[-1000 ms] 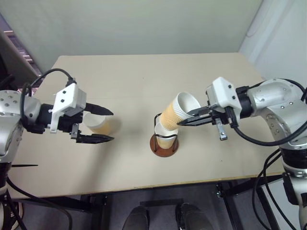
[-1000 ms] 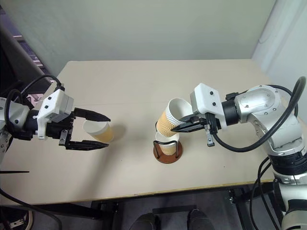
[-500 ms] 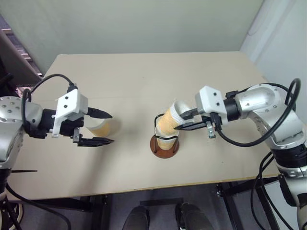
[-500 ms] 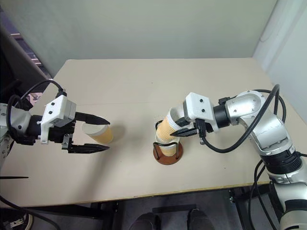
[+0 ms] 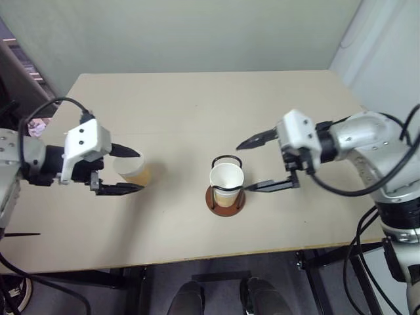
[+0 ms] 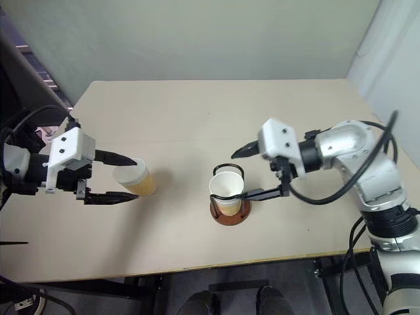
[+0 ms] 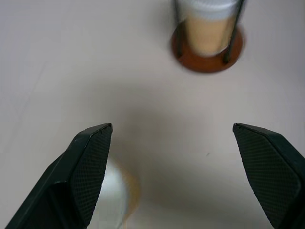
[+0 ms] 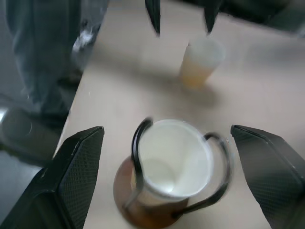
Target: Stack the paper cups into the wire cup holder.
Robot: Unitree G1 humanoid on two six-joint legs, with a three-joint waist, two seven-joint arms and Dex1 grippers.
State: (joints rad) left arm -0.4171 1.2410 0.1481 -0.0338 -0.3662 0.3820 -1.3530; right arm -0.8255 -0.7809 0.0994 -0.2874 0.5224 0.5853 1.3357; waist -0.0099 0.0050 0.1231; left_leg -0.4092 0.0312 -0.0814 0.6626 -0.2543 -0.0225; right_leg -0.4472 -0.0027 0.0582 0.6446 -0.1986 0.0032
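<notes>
The wire cup holder (image 5: 226,191) stands at the centre of the beige tabletop (image 5: 197,111), slightly below the middle of the left eye view. Its round reddish-brown base rests flat on the tabletop and its black wire loops rise around a stack of paper cups (image 5: 226,182). The stack sits upright inside the loops, white rim uppermost, mouth open to the camera. How many cups are nested there cannot be told from above.

The right pincer (image 5: 260,164) is at centre right of the frame, just beside the holder. Its two black fingers are spread wide, one above and right of the cup rim, the other lower, at the height of the wire loops in the picture. Neither finger touches the cups or the wire. The right wrist view shows the stack in the holder between the parted fingers.

A single paper cup (image 5: 132,168) stands upright at left of the frame, well apart from the holder. The left pincer (image 5: 126,170) is higher than it, fingers spread wide, the cup off to one side. The cup stands below the fingertips, touching neither.
</notes>
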